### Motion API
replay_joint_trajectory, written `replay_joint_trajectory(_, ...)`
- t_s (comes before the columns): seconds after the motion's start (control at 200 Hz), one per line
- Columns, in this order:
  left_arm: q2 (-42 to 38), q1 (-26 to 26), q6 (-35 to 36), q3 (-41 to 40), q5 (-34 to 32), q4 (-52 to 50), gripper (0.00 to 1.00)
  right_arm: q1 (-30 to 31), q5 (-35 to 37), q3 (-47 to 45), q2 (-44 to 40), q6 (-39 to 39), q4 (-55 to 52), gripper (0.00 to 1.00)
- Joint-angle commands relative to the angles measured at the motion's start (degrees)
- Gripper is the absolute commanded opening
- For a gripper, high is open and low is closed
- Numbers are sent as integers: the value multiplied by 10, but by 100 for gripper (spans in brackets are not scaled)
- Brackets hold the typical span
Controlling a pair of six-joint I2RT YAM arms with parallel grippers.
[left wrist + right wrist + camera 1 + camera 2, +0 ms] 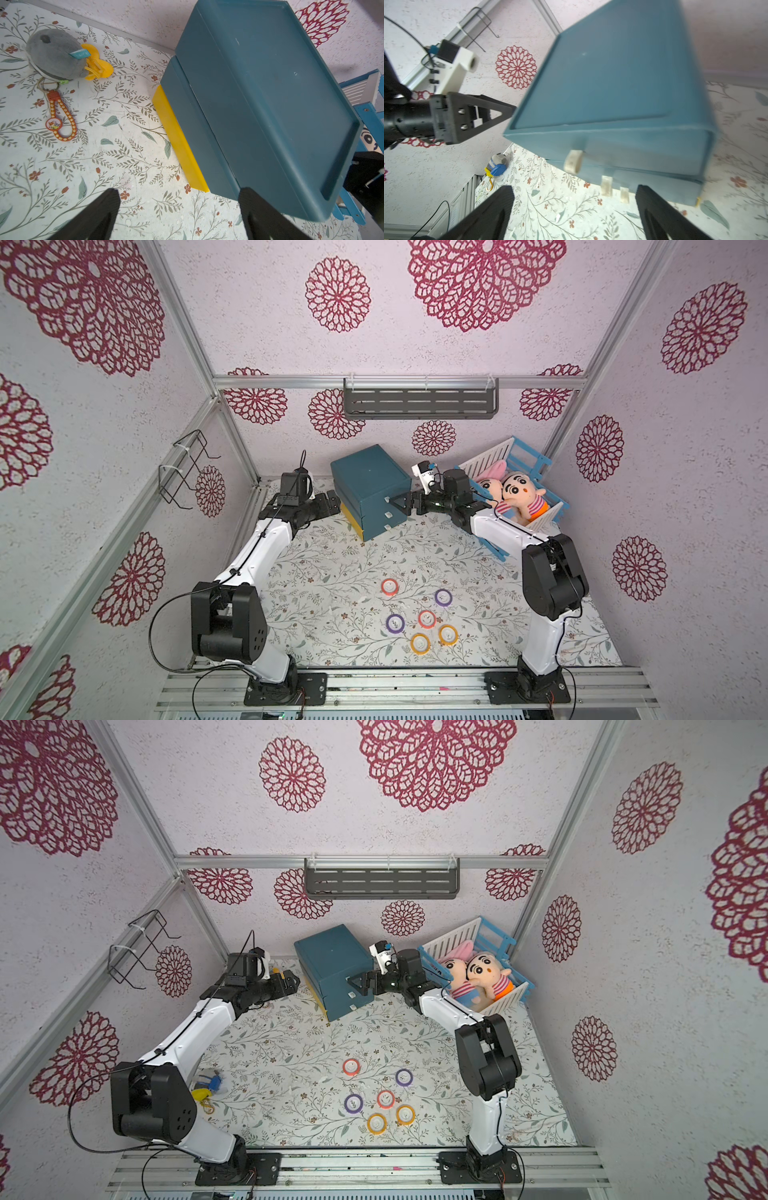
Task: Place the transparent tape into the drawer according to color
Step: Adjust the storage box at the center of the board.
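Several tape rolls lie flat on the floral cloth near the front: two red [390,587] [427,619], two purple [443,597] [395,623], two yellow-orange [448,634] [420,643]. The teal drawer unit [370,485] [259,104] [612,93] stands at the back, all drawers shut, with white pull tabs [574,161] on its front. A yellow part [178,141] juts out at its base on the left. My left gripper [332,502] [179,193] is open beside the unit's left side. My right gripper [399,504] [575,190] is open at the drawer fronts. Both are empty.
A blue and white basket [528,456] with two plush dolls [519,493] sits at the back right, under my right arm. A grey plush keychain [54,58] with an orange strap [62,118] lies behind my left gripper. Another small toy [208,1085] lies near the left arm's elbow.
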Motion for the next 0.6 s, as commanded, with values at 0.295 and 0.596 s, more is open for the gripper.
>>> replay_joint_trajectory(0.295, -28, 3, -4, -2, 19, 16, 97, -8, 103, 115, -56, -92, -95, 99)
replay_joint_trajectory(0.596, -21, 3, -7, -2, 28, 20, 97, -23, 75, 284, 72, -103, -163, 99)
